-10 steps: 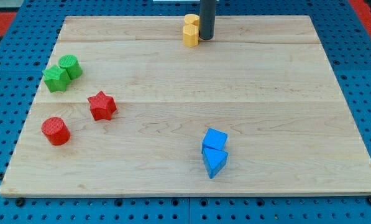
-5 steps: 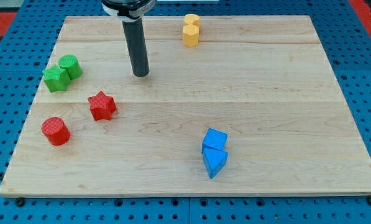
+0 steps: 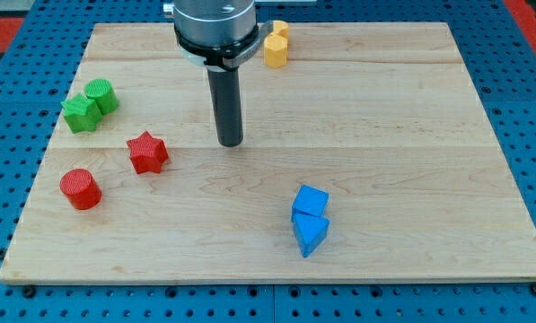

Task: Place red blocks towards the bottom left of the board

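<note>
Here, my tip (image 3: pixel 231 144) rests on bare wood near the middle of the surface (image 3: pixel 411 126), a little toward the view's left of centre. There is no claw on this arm, only the straight dark rod (image 3: pixel 226 103), so no open or closed state can be told. The rod rises toward the view's top into a grey collar (image 3: pixel 215 22) cut off by the frame edge.

Red star block (image 3: pixel 147 152): to the view's left of my tip and slightly lower, apart from it, with clear wood between. Not touching any other block.

Red cylinder block (image 3: pixel 80 188): further toward the view's left and bottom than the star, near it but separate. It sits close to the left edge of the surface, about two thirds of the way down. Both reds lie in the left half, above the bottom-left corner.

Green pair: a green star-like block (image 3: pixel 80 113) and a green cylinder block (image 3: pixel 101 95) touching each other, toward the view's upper left, above the reds and apart from them.

Yellow pair: two yellow blocks (image 3: pixel 276 44), one behind the other, touching, at the view's top just right of the collar; exact shapes hard to make out.

Blue pair: a blue cube-like block (image 3: pixel 311 201) touching a blue wedge-shaped block (image 3: pixel 311 233) just below it, in the lower middle-right, well apart from my tip.

Blue pegboard (image 3: pixel 528 296) surrounds the surface.
</note>
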`<action>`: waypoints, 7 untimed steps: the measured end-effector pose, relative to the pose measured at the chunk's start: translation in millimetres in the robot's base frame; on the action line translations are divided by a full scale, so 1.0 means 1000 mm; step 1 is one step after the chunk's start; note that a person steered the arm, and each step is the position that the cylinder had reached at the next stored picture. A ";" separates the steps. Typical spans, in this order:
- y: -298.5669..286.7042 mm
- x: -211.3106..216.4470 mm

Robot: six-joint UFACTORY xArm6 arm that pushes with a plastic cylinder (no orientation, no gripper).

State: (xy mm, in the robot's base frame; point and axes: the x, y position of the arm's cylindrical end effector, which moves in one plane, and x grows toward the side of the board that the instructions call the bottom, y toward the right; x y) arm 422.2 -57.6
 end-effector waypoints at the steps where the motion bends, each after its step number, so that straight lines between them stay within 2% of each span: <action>1: -0.029 -0.008; 2: -0.079 0.017; 3: -0.135 0.025; 6: -0.148 0.087; 7: -0.129 0.077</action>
State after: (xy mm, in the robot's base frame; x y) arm 498.8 -186.9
